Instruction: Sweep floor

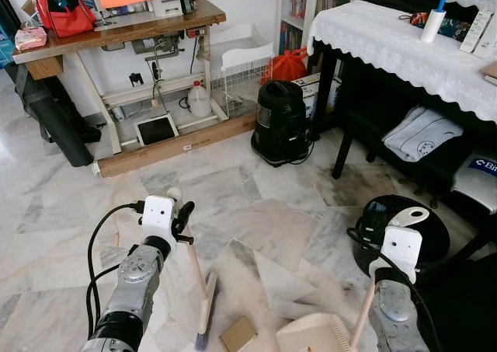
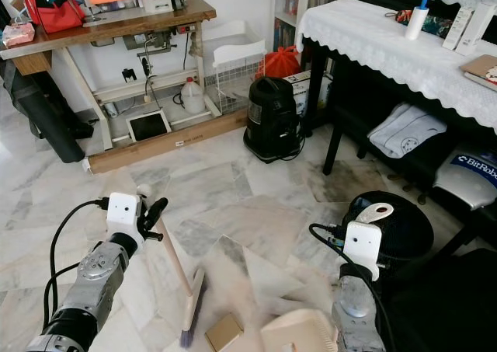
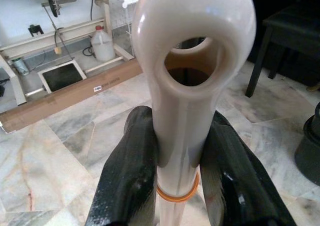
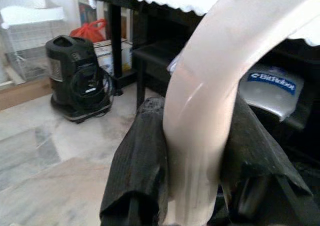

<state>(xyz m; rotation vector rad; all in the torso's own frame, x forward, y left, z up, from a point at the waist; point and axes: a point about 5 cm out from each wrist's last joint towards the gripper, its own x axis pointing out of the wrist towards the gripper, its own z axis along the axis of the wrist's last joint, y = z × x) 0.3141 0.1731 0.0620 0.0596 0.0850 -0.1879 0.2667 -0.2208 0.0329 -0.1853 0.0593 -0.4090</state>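
Here, left gripper (image 3: 175,161) jaws clamped on broom handle (image 3: 187,86), right gripper (image 4: 192,156) gripping dustpan handle (image 4: 210,101), both arms extended forward.

I read one legible marking: white lettering "BitRobot" on a blue label (image 4: 272,82) fixed to the grey cushion (image 4: 280,94) under the cloth-covered table (image 2: 373,41); the long cardboard box's sticker (image 3: 98,88) is unreadable.

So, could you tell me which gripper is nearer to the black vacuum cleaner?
Left. The left gripper holds the broom handle mid-floor to the left of the vacuum cleaner; the right gripper grips the dustpan handle farther back.
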